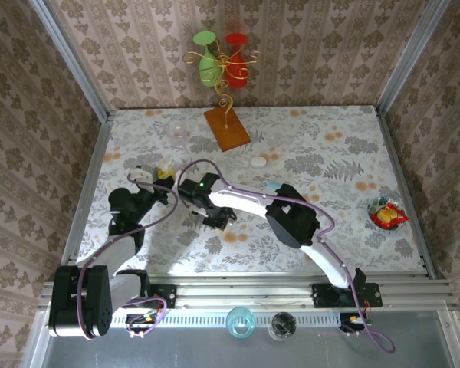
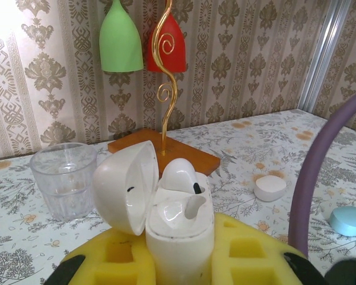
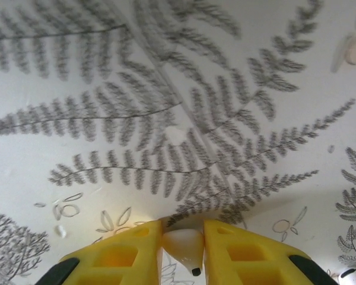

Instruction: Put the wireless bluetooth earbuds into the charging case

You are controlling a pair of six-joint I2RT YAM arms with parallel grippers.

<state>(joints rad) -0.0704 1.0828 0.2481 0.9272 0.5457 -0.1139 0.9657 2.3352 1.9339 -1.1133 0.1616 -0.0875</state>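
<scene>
My left gripper (image 2: 181, 254) is shut on the white charging case (image 2: 178, 222), held upright between its yellow fingers (image 2: 113, 255). The case's lid (image 2: 123, 187) is swung open to the left. One white earbud (image 2: 179, 173) sits in the case, with an empty socket in front of it. My right gripper (image 3: 183, 238) is down at the fern-patterned tablecloth, closing on a second small white earbud (image 3: 184, 246) between its yellow fingers (image 3: 127, 255). In the top view the left gripper (image 1: 159, 178) and the right gripper (image 1: 217, 218) stand close together at the table's left centre.
A clear plastic cup (image 2: 64, 178) stands left of the case. Behind it is a wooden base (image 1: 227, 128) with a gold wire stand and green and red bells. A white pebble case (image 2: 270, 187), a light-blue one (image 2: 350, 219) and a snack bowl (image 1: 386, 212) lie to the right.
</scene>
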